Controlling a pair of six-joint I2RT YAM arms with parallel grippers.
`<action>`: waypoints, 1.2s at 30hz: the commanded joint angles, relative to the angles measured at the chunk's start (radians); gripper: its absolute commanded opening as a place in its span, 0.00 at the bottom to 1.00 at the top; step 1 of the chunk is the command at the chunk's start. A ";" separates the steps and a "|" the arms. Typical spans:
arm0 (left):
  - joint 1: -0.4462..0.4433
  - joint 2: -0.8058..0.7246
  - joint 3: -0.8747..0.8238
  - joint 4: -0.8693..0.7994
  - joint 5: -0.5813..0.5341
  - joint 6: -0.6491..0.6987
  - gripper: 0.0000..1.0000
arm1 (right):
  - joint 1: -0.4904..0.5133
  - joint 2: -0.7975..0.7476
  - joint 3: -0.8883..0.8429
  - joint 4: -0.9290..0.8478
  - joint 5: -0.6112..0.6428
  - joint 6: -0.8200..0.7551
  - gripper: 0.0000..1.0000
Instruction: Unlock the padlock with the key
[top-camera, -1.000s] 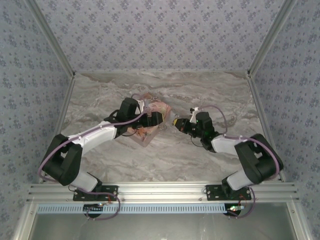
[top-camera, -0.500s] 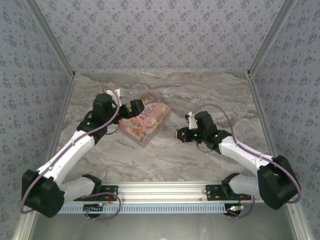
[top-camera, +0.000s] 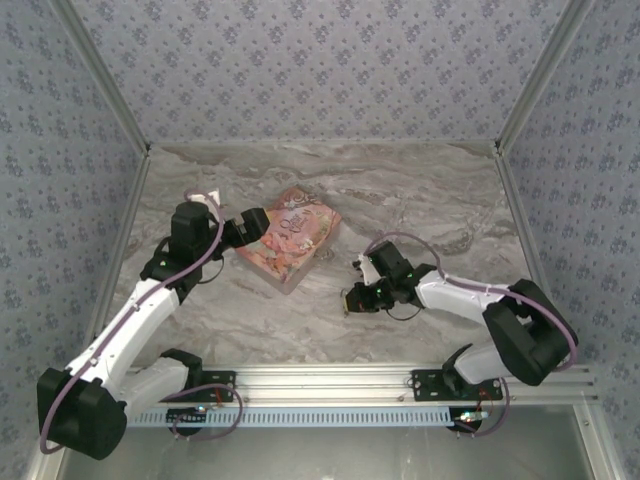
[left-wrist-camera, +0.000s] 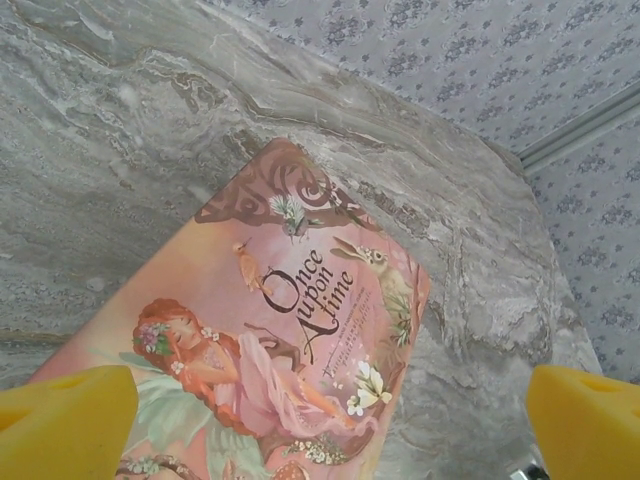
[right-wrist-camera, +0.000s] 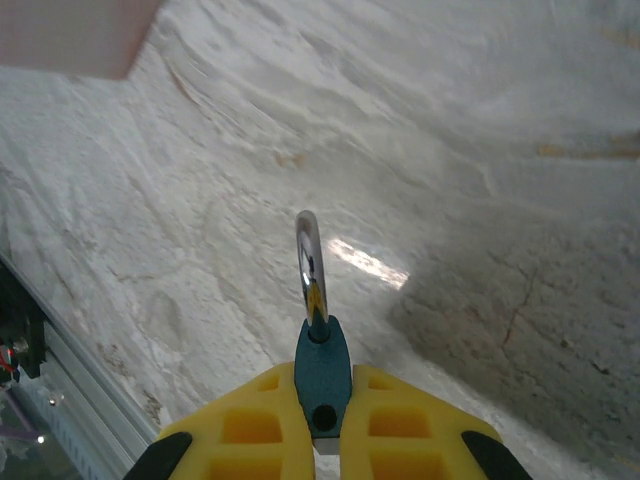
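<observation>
Right tool (right-wrist-camera: 322, 388) clamped tight on the tiny blue metal padlock (right-wrist-camera: 322, 365). Its yellow foam pads (right-wrist-camera: 250, 425) pinch the two broad flat faces. Body sits edge-on to the wrist camera, silver steel shackle (right-wrist-camera: 309, 262) poking out to 12 o'clock over the grey marbled bench (right-wrist-camera: 480, 150). In the top view this tool (top-camera: 354, 298) sits at about 5 o'clock from the pink illustrated tin box (top-camera: 295, 238), apart from it. Left tool (top-camera: 250, 228) spread fully wide, holding nothing, at the tin's 9 o'clock edge.

Handling, my guess: padlock is light, rigid, not fragile. Painted body and polished shackle look smooth, so likely slippery and prone to pivot in a two-point pinch when a key pushes in. Best hold is the flat faces mid-body, as now, with the keyhole end left uncovered. Shackle is too thin and round for a steady grip. Small round hole on the near edge, can't tell if it's the keyhole. Shackle locked or popped: can't tell, seen edge-on.
</observation>
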 joint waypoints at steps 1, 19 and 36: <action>0.010 -0.026 -0.008 -0.005 -0.012 0.018 0.99 | 0.007 0.024 -0.009 0.052 -0.030 0.037 0.04; 0.025 -0.098 0.033 -0.050 -0.061 0.088 0.99 | -0.042 -0.071 0.050 -0.131 0.158 -0.066 0.35; 0.045 -0.247 -0.057 0.030 -0.444 0.258 1.00 | -0.345 -0.610 0.032 -0.197 0.550 -0.204 0.61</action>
